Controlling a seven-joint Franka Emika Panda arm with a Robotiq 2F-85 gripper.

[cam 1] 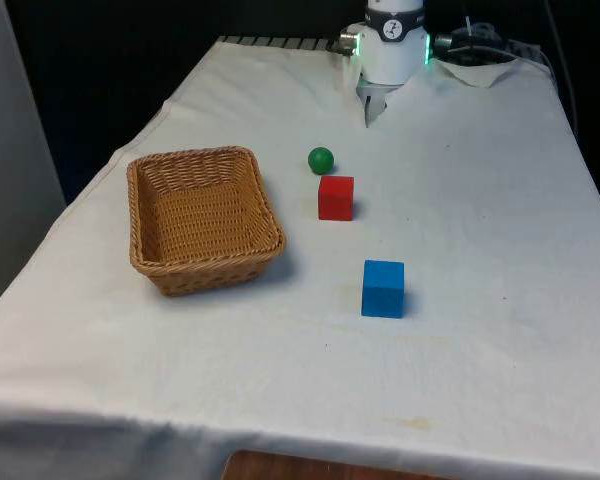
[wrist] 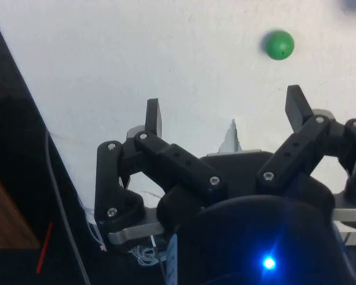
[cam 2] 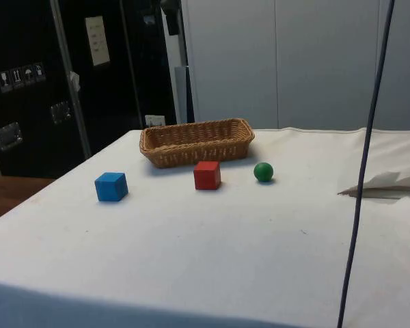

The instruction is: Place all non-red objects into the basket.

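One green ball (wrist: pixel 280 45) beyond spread jaws

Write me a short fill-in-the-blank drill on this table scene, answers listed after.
1. The wicker basket holds ____ objects.
2. The ball beside the red cube is ____ in colour.
3. The cube nearest the front view's camera is ____.
4. The gripper hangs over the cloth with its fingers ____.

Missing words: no; green; blue; open
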